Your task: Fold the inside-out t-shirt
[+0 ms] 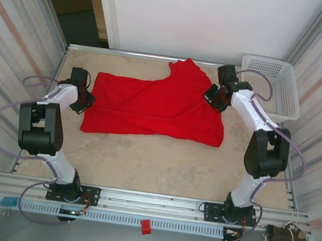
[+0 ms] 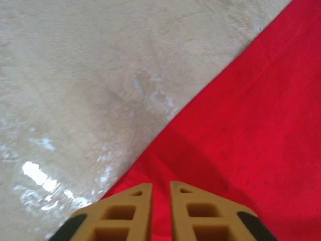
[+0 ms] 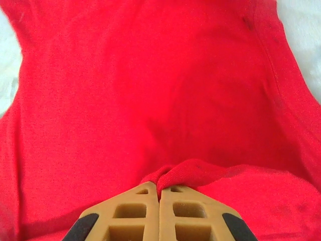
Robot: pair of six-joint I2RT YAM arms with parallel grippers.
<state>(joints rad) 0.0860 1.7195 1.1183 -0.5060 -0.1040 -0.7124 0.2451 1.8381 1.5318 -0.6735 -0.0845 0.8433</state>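
The inside-out t-shirt [image 1: 157,105] is a bright red cloth spread across the middle of the table, with one part reaching toward the back edge. My left gripper [image 1: 85,102] sits at its left edge. In the left wrist view the left gripper [image 2: 160,187] has its jaws a little apart over the red cloth [image 2: 251,125], which shows in the narrow gap, so it is open. My right gripper [image 1: 213,98] is over the shirt's right side. The right wrist view shows the right gripper [image 3: 159,187] shut on a raised fold of the t-shirt [image 3: 150,90].
A white lattice basket [image 1: 275,83] stands at the back right corner, close behind the right arm. Bare beige tabletop [image 1: 155,162] lies in front of the shirt. Striped curtains close in the left and right sides.
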